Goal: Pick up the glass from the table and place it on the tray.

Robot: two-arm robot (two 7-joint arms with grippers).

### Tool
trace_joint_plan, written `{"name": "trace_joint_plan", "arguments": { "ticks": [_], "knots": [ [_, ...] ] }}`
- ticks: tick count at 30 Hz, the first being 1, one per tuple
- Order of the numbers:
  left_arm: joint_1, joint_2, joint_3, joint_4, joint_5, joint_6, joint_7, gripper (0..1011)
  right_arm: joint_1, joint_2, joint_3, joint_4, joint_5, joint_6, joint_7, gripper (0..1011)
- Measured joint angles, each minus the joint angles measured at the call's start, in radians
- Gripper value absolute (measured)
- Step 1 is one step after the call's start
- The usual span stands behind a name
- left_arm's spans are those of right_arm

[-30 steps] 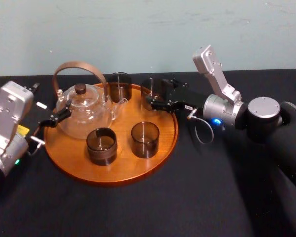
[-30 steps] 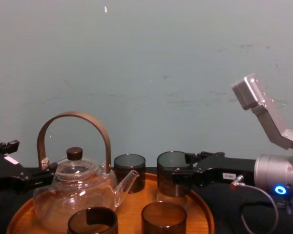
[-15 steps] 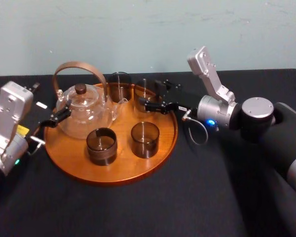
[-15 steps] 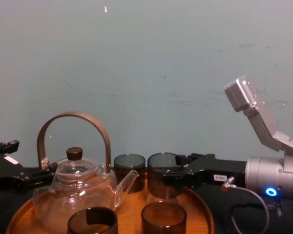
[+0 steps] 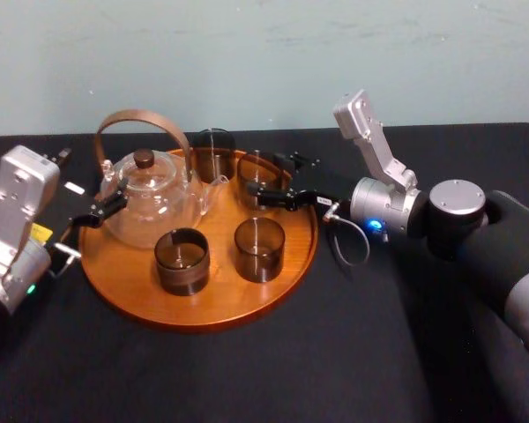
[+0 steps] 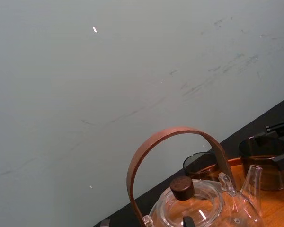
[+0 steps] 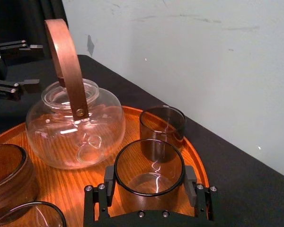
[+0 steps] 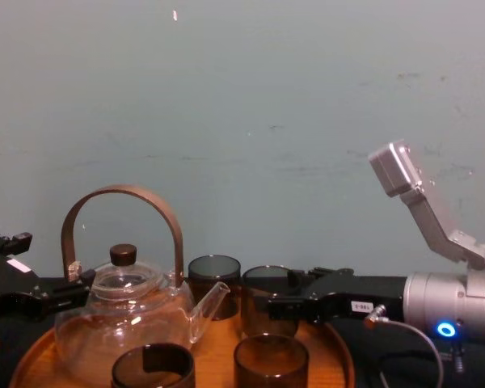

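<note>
All but done: glass [image 7: 149, 182] clenched level between right fingers [image 7: 190, 179], tray [image 7: 71, 184] just beneath, for upright release; left fingers [image 5: 108, 204] spread idle beside teapot [image 5: 150, 198]

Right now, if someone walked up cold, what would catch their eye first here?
First the big glass teapot with its arched brown handle, on the left of the round orange-brown tray on the black table. Next the right gripper, reaching in from the right and clamped on a smoky glass at the tray's far right part. The left gripper sits parked, open, by the tray's left rim.
</note>
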Motion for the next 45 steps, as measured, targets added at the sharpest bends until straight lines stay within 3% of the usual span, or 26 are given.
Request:
{"name": "trace_joint_plan", "arguments": {
  "ticks": [12,19,28,35,40,41,44,45],
  "knots": [
    [0.0,0.0,0.0,0.0,0.0,0.0,0.0,1001,0.005,-0.005,0.008,0.017,-0.001,0.004,0.003,889],
    [0.0,0.0,0.0,0.0,0.0,0.0,0.0,1001,0.005,-0.005,0.007,0.015,-0.001,0.004,0.002,997],
    [0.0,0.0,0.0,0.0,0.0,0.0,0.0,1001,-0.014,0.006,0.032,-0.022,0.008,0.026,0.014,1002],
    [0.0,0.0,0.0,0.0,0.0,0.0,0.0,1001,-0.063,0.036,0.041,-0.133,0.02,0.069,0.018,1002],
    [0.0,0.0,0.0,0.0,0.0,0.0,0.0,1001,-0.142,0.086,0.047,-0.325,0.044,0.122,-0.003,1002],
    [0.0,0.0,0.0,0.0,0.0,0.0,0.0,1001,-0.142,0.086,0.047,-0.325,0.044,0.122,-0.003,1002],
    [0.0,0.0,0.0,0.0,0.0,0.0,0.0,1001,-0.2,0.127,0.058,-0.461,0.064,0.146,-0.017,1002],
    [0.0,0.0,0.0,0.0,0.0,0.0,0.0,1001,-0.2,0.127,0.058,-0.461,0.064,0.146,-0.017,1002]
  ]
}}
